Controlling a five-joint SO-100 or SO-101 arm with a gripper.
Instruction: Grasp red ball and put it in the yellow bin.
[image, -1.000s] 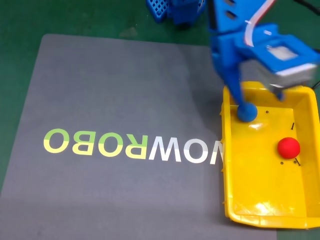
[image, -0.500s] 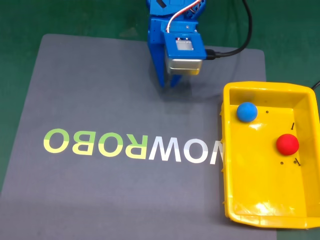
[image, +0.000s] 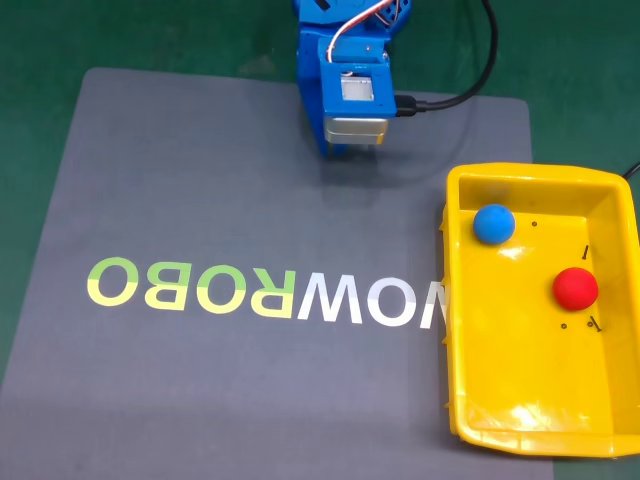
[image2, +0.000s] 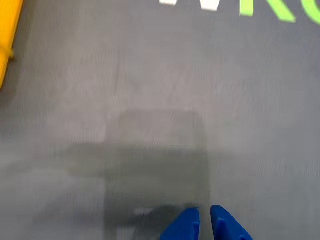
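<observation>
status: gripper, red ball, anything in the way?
Gripper nearly shut, empty, low over the grey mat. Red ball in yellow bin, apart from blue ball. Nothing in the way.

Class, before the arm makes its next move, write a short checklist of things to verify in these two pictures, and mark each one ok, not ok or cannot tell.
1. Red ball lies inside the yellow bin: ok.
2. Blue ball also lies in the bin, apart from the red one: ok.
3. Gripper holds nothing; the wrist view shows its fingertips nearly together over bare grey mat: ok.
4. Arm stands clear of the bin, at the mat's far edge in the fixed view: ok.
5. Bin sits upright, overhanging the mat's right edge: ok.
6. Small dark specks on the bin floor, what they are: cannot tell.
</observation>
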